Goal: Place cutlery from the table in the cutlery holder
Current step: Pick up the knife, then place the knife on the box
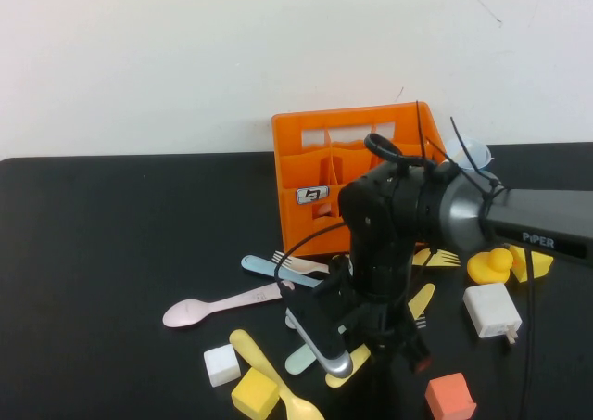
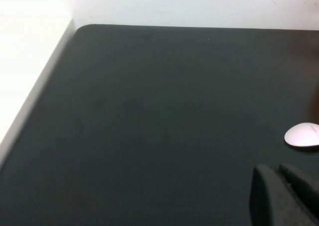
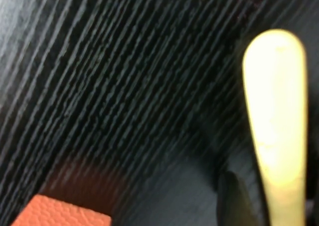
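The orange cutlery holder stands at the back middle of the black table. Cutlery lies in front of it: a pink spoon, a light blue piece, a cream fork, a grey fork, a mint piece, a yellow spoon and a yellow fork. My right gripper is low over this pile. In the right wrist view it is open at a yellow cutlery handle. My left gripper is shut and empty away from the cutlery.
A white cube, a yellow cube and an orange cube lie at the front. A white charger and a yellow duck lie to the right. A measuring cup stands behind the holder.
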`<action>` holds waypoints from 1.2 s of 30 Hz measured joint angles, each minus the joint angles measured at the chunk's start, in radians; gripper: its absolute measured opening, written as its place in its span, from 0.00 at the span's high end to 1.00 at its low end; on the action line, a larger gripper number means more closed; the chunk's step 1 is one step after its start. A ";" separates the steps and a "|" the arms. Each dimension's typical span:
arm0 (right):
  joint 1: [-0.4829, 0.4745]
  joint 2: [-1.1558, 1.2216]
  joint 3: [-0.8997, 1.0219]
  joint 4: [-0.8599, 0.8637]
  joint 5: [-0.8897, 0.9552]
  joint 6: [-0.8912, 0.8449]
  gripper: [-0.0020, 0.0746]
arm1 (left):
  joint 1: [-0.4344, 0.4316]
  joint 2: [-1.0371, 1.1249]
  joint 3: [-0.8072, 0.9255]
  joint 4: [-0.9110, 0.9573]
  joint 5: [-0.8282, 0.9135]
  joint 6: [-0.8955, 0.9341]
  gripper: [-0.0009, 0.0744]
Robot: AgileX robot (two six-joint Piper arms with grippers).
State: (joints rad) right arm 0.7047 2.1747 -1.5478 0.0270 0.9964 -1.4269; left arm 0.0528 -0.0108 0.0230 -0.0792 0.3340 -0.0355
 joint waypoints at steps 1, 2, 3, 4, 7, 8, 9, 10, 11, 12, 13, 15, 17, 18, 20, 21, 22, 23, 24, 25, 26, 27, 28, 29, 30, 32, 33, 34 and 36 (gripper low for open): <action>0.000 0.003 0.000 0.000 -0.002 0.000 0.54 | 0.000 0.000 0.000 0.000 0.000 0.000 0.99; 0.000 0.008 0.000 0.000 -0.002 0.000 0.54 | 0.000 0.000 0.000 0.000 0.000 0.000 0.99; 0.000 0.010 -0.001 -0.001 -0.004 0.002 0.54 | 0.000 0.000 0.000 0.000 0.000 0.000 0.99; 0.000 0.012 -0.003 -0.001 -0.004 0.004 0.55 | 0.000 0.000 0.000 0.000 0.000 0.000 0.99; 0.000 0.015 -0.006 -0.001 -0.006 0.016 0.63 | 0.000 0.000 0.000 0.000 0.000 0.000 0.99; 0.000 0.015 -0.006 -0.001 -0.007 0.021 0.67 | 0.000 0.000 0.000 0.000 0.000 0.000 0.99; 0.000 0.017 -0.009 -0.001 -0.007 0.031 0.73 | 0.000 0.000 0.000 0.000 0.000 0.000 0.99; 0.000 0.017 -0.009 -0.001 -0.002 0.048 0.78 | 0.000 0.000 0.000 0.000 0.000 0.000 0.99; 0.000 0.017 -0.009 0.001 0.005 0.065 0.78 | 0.000 0.000 0.000 0.000 0.000 0.000 0.99; 0.000 0.017 -0.009 0.005 0.012 0.092 0.78 | 0.000 0.000 0.000 0.000 0.000 0.000 0.99; 0.000 0.017 -0.009 0.015 0.024 0.119 0.78 | 0.000 0.000 0.000 0.000 0.000 0.000 0.99; 0.000 0.012 -0.007 0.050 0.049 0.178 0.78 | 0.000 0.000 0.000 0.000 0.000 0.000 0.99; 0.000 -0.004 -0.005 0.099 0.048 0.249 0.78 | 0.000 0.000 0.000 0.000 0.000 0.000 0.99; 0.000 -0.021 0.000 0.133 0.035 0.290 0.78 | 0.000 0.000 0.000 0.000 0.000 0.000 0.99; 0.000 -0.071 0.021 0.204 -0.013 0.351 0.78 | 0.000 0.000 0.000 0.000 0.000 0.000 0.99; 0.000 -0.104 0.038 0.243 -0.055 0.375 0.78 | 0.000 0.000 0.000 0.000 0.000 0.000 0.99; 0.000 -0.140 0.061 0.283 -0.111 0.392 0.78 | 0.000 0.000 0.000 0.000 0.000 0.000 0.99; 0.000 -0.170 0.084 0.323 -0.161 0.401 0.78 | 0.000 0.000 0.000 0.000 0.000 0.000 0.99; 0.000 -0.210 0.117 0.365 -0.227 0.408 0.78 | 0.000 0.000 0.000 0.000 0.000 0.000 0.99; 0.000 -0.251 0.155 0.411 -0.301 0.412 0.78 | 0.000 0.000 0.000 0.000 0.000 0.000 0.99; 0.000 -0.284 0.189 0.453 -0.382 0.414 0.78 | 0.000 0.000 0.000 0.000 0.000 0.000 0.99; 0.000 -0.327 0.236 0.510 -0.469 0.414 0.78 | 0.000 0.000 0.000 0.000 0.000 0.000 0.99; 0.007 -0.371 0.287 0.569 -0.565 0.416 0.78 | 0.000 0.000 0.000 0.000 0.000 0.000 0.99; 0.013 -0.406 0.329 0.614 -0.648 0.416 0.78 | 0.000 0.000 0.000 0.000 0.000 0.000 0.99; 0.024 -0.449 0.384 0.670 -0.761 0.416 0.78 | 0.000 0.000 0.000 0.000 0.000 0.000 0.99; 0.054 -0.526 0.490 0.778 -0.987 0.416 0.78 | 0.000 0.000 0.000 0.000 0.000 0.000 0.99; 0.074 -0.557 0.537 0.831 -1.119 0.416 0.78 | 0.000 0.000 0.000 0.000 0.000 0.000 0.99; 0.096 -0.582 0.577 0.883 -1.249 0.418 0.78 | 0.000 0.000 0.000 0.000 0.000 0.000 0.99; 0.132 -0.609 0.630 0.968 -1.491 0.436 0.78 | 0.000 0.000 0.000 0.000 0.000 0.000 0.99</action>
State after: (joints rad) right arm 0.8366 1.5655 -0.9176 0.9948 -0.4941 -0.9913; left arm 0.0528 -0.0108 0.0230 -0.0792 0.3340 -0.0355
